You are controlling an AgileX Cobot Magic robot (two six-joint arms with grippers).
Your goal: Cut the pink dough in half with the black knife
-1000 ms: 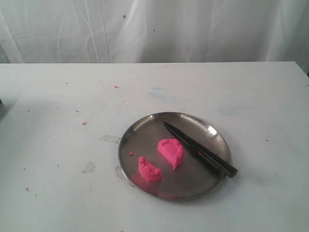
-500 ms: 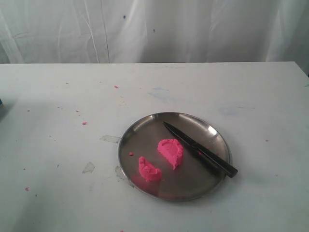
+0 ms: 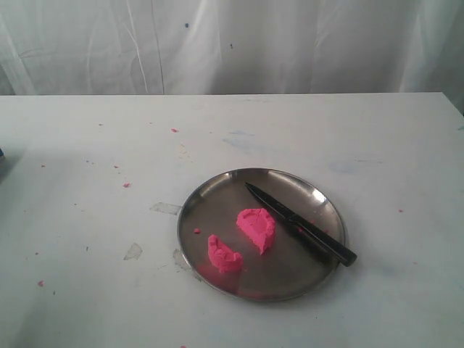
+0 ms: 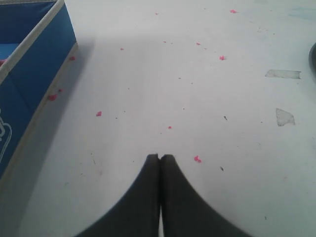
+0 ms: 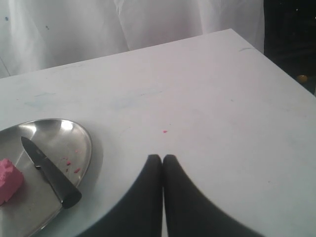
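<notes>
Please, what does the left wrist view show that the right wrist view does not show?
Only the left wrist view shows a blue box, scattered pink crumbs and two tape patches, plus the left gripper, fingers shut. Only the right wrist view shows the black knife, one chunk of pink dough and the right gripper, also shut. Both share the white table and the steel plate's rim.

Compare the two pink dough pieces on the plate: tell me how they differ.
The dough piece near the knife looks bigger and sits near the plate's middle; the other dough piece looks smaller and lies close to the near left rim. The bigger one is a chunky wedge; the smaller one is a curved crescent. The bigger one lies beside the knife; the smaller one lies farther from it. Both are bright pink and rest on the plate, apart from each other.
</notes>
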